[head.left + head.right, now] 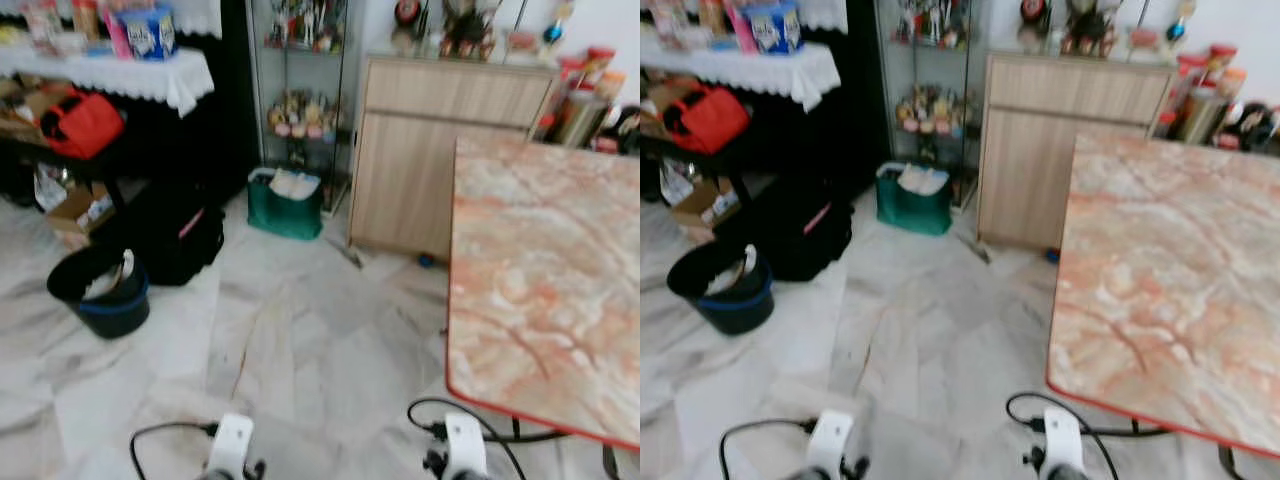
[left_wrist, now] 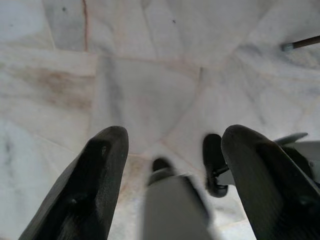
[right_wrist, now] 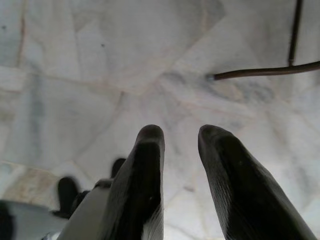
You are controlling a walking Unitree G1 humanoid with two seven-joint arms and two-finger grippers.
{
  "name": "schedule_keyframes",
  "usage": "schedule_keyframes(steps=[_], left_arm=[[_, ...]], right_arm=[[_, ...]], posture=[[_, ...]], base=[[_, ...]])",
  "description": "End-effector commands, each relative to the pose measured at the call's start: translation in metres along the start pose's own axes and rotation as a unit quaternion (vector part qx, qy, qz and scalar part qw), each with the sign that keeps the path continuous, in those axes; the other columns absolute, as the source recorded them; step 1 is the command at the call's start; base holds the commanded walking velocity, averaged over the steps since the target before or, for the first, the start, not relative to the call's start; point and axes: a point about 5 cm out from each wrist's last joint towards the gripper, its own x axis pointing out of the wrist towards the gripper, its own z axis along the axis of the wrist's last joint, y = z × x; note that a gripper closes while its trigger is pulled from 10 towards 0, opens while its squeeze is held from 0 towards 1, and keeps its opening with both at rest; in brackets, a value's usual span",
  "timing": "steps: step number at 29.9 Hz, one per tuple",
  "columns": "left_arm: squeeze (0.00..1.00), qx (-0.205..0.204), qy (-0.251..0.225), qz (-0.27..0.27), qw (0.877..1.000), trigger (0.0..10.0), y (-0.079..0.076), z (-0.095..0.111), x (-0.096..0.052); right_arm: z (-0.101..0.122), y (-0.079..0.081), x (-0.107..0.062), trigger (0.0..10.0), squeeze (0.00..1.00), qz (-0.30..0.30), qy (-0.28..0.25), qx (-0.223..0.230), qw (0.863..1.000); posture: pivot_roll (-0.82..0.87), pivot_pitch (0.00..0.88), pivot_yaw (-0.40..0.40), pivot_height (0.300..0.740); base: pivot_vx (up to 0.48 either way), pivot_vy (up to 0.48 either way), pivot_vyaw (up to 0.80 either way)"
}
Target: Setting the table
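The dining table (image 1: 545, 280) stands at my right, with a pink and white marble top and a red edge, and the part I see is bare. Both arms hang low over the white marble floor, the left arm (image 1: 230, 448) and the right arm (image 1: 463, 445) at the bottom of the eye views. My left gripper (image 2: 172, 135) points down at the floor, its fingers wide apart and holding nothing. My right gripper (image 3: 181, 132) also points at the floor, with a narrow gap between its fingers and nothing in it. A dark metal table leg (image 3: 260, 72) runs just beyond it.
A wooden cabinet (image 1: 440, 150) stands behind the table, with jars (image 1: 585, 110) beside it. A green bag (image 1: 285, 205), a black backpack (image 1: 170, 235) and a black bucket (image 1: 100, 290) sit on the floor at left. A cloth-covered shelf (image 1: 120, 65) holds a red bag (image 1: 80, 122) beneath.
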Motion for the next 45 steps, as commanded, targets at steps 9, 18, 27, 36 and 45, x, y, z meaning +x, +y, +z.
schedule_keyframes(steps=[9,18,27,36,45], left_arm=[[0.0,0.015,0.003,0.001,1.0,10.0,0.0034,-0.0011,-0.0006],[0.0,0.011,0.0,-0.009,1.0,10.0,0.0019,-0.0017,-0.0009],[0.0,0.015,-0.001,-0.009,1.0,10.0,0.0012,-0.0003,-0.0005],[0.0,0.016,-0.001,-0.003,1.0,10.0,0.0028,0.0012,-0.0001],[0.0,0.014,0.003,0.001,1.0,10.0,0.003,-0.0017,-0.0007]], right_arm=[[-0.0022,0.0029,0.0001,10.0,0.0,0.004,0.005,-0.002,1.0],[-0.0023,0.0035,0.0001,10.0,0.0,0.006,0.004,0.001,1.0],[-0.0031,0.0043,0.0001,10.0,0.0,0.008,0.006,0.003,1.0],[0.0002,0.0029,0.0003,10.0,0.0,0.004,0.0,0.009,1.0],[-0.0052,0.0031,-0.0002,10.0,0.0,0.0,0.008,0.023,1.0]], posture=[[-0.05,0.0,-0.052,0.74],[-0.05,0.0,-0.05,0.74],[-0.05,0.0,-0.049,0.74],[-0.06,0.0,-0.05,0.74],[-0.06,0.0,-0.046,0.74]], base=[[-0.053,-0.217,0.0],[-0.054,0.0,0.0],[-0.224,0.0,0.0],[0.0,0.0,0.0],[0.0,0.0,-0.62]])
